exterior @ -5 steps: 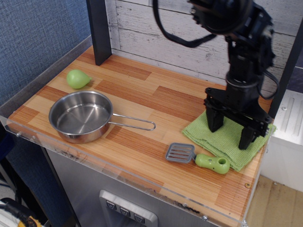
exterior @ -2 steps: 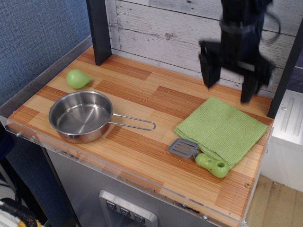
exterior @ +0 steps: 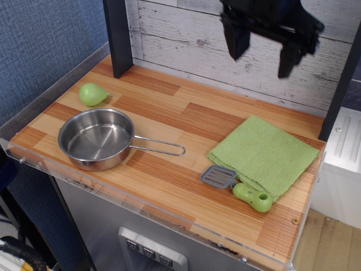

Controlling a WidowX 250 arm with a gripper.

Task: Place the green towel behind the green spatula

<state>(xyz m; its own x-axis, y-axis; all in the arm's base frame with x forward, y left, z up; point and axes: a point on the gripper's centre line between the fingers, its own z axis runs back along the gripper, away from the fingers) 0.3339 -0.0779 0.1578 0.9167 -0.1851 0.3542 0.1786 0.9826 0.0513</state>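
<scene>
Since release: the green towel (exterior: pixel 263 155) has been let go and left flat on the surface (exterior: pixel 169 121); a second ago the jaws were pressed down onto it, and now nothing is held.

Far left: a small green fruit toy (exterior: pixel 92 94) is seen near the back-left edge, untouched.

Left of centre: a steel pan (exterior: pixel 97 138) is shown with its wire handle pointing right, well apart from the task's things.

Centre right: the green spatula (exterior: pixel 238 186) lies with its grey slotted blade to the left and its lime handle to the right; it has been nudged slightly compared with a second ago, and its blade and handle are now touched by the towel's front edge.

Right: the towel is spread behind the spatula, towards the plank wall, with its near corner at or just over the spatula.

Meaning for the task: the placement is judged essentially done, as the cloth sits on the far side of the spatula.

Arm pose: the gripper (exterior: pixel 264 48) has been raised clear, high against the wall at the top of the frame, above the towel's back edge.

Jaws: spread wide, pointing down, empty.
</scene>
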